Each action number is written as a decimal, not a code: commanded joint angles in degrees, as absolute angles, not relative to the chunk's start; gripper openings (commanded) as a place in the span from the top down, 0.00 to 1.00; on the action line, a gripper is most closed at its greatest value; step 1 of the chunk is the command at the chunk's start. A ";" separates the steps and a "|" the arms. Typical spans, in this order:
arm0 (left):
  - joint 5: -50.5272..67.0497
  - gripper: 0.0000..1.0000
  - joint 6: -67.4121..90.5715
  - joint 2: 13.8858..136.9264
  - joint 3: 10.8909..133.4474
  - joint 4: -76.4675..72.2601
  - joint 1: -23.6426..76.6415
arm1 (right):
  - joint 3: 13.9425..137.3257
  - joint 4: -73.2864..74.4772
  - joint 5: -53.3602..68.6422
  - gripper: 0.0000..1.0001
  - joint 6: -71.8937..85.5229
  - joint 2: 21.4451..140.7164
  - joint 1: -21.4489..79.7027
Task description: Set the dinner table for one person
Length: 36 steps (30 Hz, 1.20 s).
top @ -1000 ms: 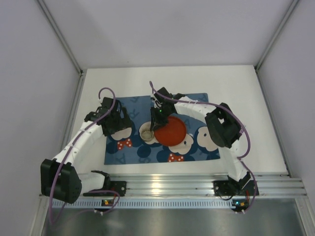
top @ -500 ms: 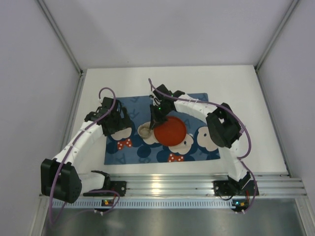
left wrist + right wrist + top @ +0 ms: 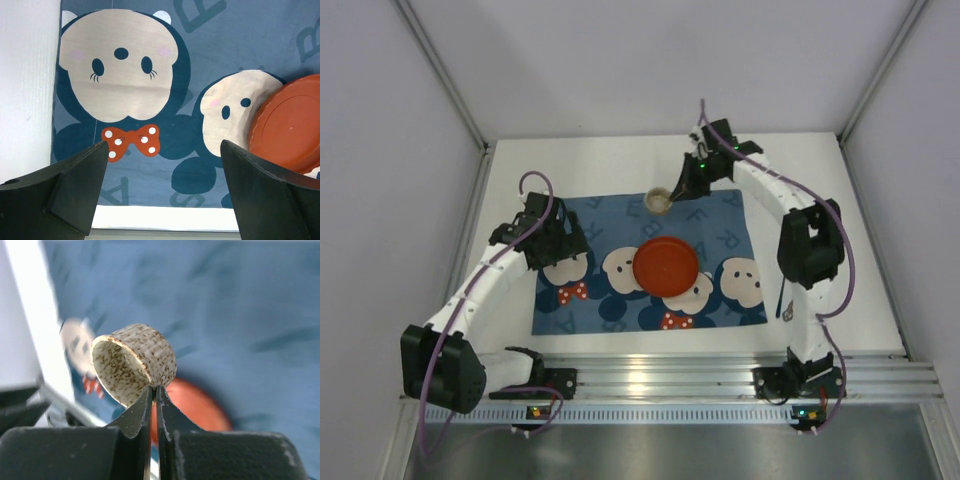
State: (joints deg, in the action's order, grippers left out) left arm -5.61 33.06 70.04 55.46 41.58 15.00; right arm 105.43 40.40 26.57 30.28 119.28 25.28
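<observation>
My right gripper [image 3: 676, 190] is shut on the rim of a small speckled beige cup [image 3: 658, 200] and holds it in the air over the far edge of the blue mouse-print placemat [image 3: 620, 225]. In the right wrist view the cup [image 3: 135, 367] hangs tilted from my closed fingertips [image 3: 148, 395]. A red plate [image 3: 666, 265] lies on the placemat's middle. My left gripper [image 3: 558, 262] is open and empty over the placemat's left part; the left wrist view shows the plate's edge [image 3: 292, 127] at right. The white dinner table [image 3: 800, 180] lies under everything.
A dark utensil [image 3: 784, 297] lies on the table just right of the placemat. Grey walls stand on three sides, and a metal rail [image 3: 660, 370] runs along the near edge.
My right gripper has lifted the speckled cup from beside the red plate and carried it away to the far edge of the placemat. The left arm has hardly moved.
</observation>
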 commanded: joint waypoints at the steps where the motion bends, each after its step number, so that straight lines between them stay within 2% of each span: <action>1: -5.54 0.01 32.52 69.00 57.74 41.04 15.03 | 106.00 43.15 23.65 1.00 28.65 116.36 16.01; 7: -4.92 0.01 32.87 69.34 57.13 40.69 15.03 | 108.37 44.91 21.54 1.00 28.04 121.64 9.59; 18: -4.49 0.01 32.87 68.73 56.34 40.69 15.12 | 102.57 45.61 16.79 1.00 27.33 124.36 7.38; 21: -3.43 0.01 32.17 69.52 56.95 40.17 15.12 | 103.01 46.05 16.44 0.85 27.07 124.37 6.86; 22: -2.91 0.02 31.82 70.13 57.04 40.17 15.12 | 103.44 46.23 16.35 0.67 27.07 124.19 6.77; 24: -2.46 0.01 31.55 71.01 57.74 40.17 15.12 | 104.32 47.11 16.00 0.49 26.81 123.14 6.15; 25: -2.11 0.02 31.38 71.28 57.92 40.17 15.20 | 104.59 47.72 16.00 0.35 26.72 122.70 5.89; 28: -1.32 0.01 30.33 72.24 58.27 38.76 15.38 | 104.77 49.04 14.51 0.20 25.84 119.37 5.28; 30: -0.53 0.02 29.97 73.29 58.62 37.88 15.55 | 103.54 50.88 11.27 0.14 25.14 115.42 4.75; 31: -0.27 0.03 29.45 73.56 58.71 37.53 15.64 | 102.75 53.15 8.90 0.01 24.96 113.75 4.40; 36: 3.69 0.04 28.13 74.18 59.33 36.12 16.00 | 89.87 55.72 -2.17 0.00 25.22 101.44 -1.04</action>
